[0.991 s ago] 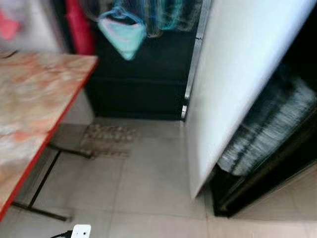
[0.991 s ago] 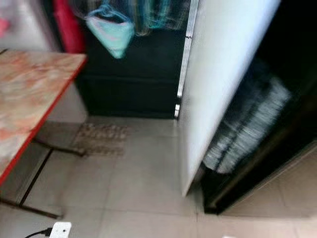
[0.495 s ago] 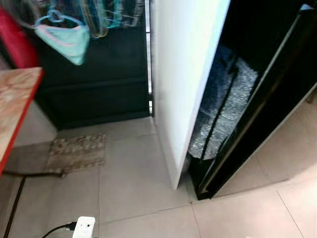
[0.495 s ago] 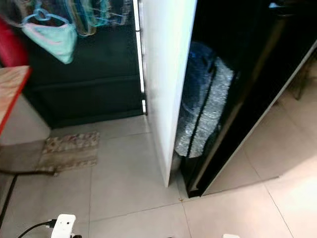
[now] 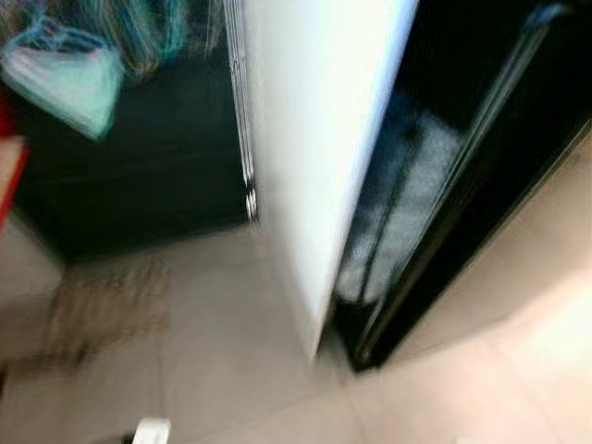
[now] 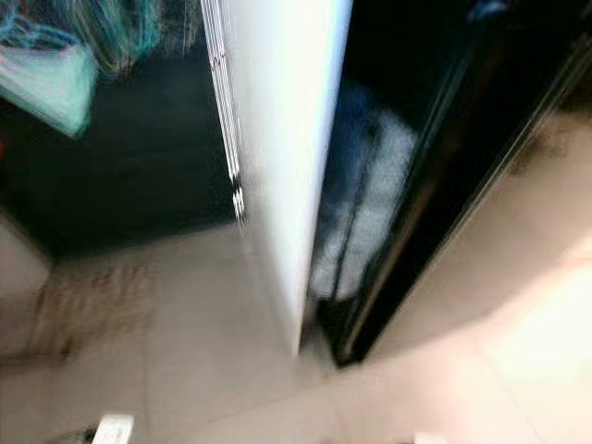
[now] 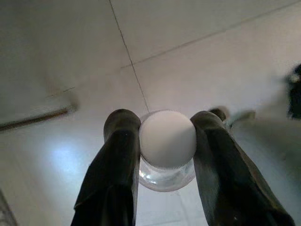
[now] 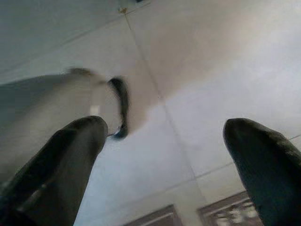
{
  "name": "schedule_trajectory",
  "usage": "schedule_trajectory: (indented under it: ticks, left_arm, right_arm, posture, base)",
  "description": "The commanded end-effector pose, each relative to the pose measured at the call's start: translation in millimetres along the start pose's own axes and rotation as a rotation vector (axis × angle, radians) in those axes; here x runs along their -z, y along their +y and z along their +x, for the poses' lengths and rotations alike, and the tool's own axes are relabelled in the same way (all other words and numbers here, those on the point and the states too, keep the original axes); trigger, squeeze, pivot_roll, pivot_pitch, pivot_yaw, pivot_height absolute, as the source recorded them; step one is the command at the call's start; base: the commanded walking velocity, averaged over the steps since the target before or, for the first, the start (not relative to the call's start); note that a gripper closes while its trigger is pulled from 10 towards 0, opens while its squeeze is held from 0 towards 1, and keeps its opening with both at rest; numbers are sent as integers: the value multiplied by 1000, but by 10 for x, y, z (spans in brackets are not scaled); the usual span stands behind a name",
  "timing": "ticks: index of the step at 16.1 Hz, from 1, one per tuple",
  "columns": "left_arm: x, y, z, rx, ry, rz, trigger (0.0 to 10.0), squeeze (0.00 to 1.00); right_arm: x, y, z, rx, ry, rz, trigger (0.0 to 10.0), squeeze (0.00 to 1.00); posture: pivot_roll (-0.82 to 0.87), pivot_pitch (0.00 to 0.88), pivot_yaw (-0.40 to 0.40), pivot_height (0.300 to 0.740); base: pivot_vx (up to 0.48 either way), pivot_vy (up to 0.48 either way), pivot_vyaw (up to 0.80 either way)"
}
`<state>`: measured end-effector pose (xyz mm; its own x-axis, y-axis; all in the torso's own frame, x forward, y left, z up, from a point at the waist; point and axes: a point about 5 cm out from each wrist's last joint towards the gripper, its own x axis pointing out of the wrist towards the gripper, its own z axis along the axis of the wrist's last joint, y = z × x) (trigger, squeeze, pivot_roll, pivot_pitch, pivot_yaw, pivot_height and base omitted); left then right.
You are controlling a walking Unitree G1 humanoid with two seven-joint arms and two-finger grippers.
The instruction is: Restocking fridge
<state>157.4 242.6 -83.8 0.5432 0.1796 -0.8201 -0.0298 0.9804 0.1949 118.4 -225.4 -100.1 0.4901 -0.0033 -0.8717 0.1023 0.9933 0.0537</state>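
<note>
**Bottle Held in Left Gripper, White Panel Ahead**

A clear bottle (image 7: 167, 162) with a white ribbed cap (image 7: 167, 139) is pinched between the two black fingers (image 7: 117, 165) of the left gripper (image 7: 168, 141). The cap is seen end-on, with a finger pressed against each side of the neck just below it. Pale floor tiles (image 7: 197, 61) with thin grout lines are seen beyond the bottle.

The right gripper (image 8: 169, 141) is spread wide, with nothing between its fingers (image 8: 70, 150). The tiled floor is seen past them, and a dark curved object (image 8: 120, 106) lies on it, too blurred to identify.

In the head views, which are blurred, a white upright panel (image 5: 324, 120) stands at the centre, its near edge reaching the floor. To its right a dark gap is seen, with a pale grey frosted mass (image 5: 407, 203) low inside. A black panel (image 5: 453, 240) borders the opening on the right.

To the left of the white panel a dark cabinet (image 5: 139, 166) stands at the far side. A pale green item (image 5: 65, 83) hangs in front of it at the upper left. A patterned mat (image 5: 111, 305) lies on the floor at its foot. A small white object (image 5: 151, 431) lies on the tiles at the near edge.
</note>
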Motion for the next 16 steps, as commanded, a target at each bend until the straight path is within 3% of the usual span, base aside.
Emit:
schedule_trajectory:
  ticks: [1,16]
  left_arm:
    - [33,-38,-3,9,15,7,10000,0]
    - [49,-11,-11,11,6,3,10000,0]
  right_arm:
    - [86,-53,-28,16,29,12,10000,0]
    - [119,-46,-36,8,32,7,10000,0]
  posture:
    - [44,171,15,740]
    - [48,195,18,740]
  base:
    - [0,0,-800]
    - [0,0,-800]
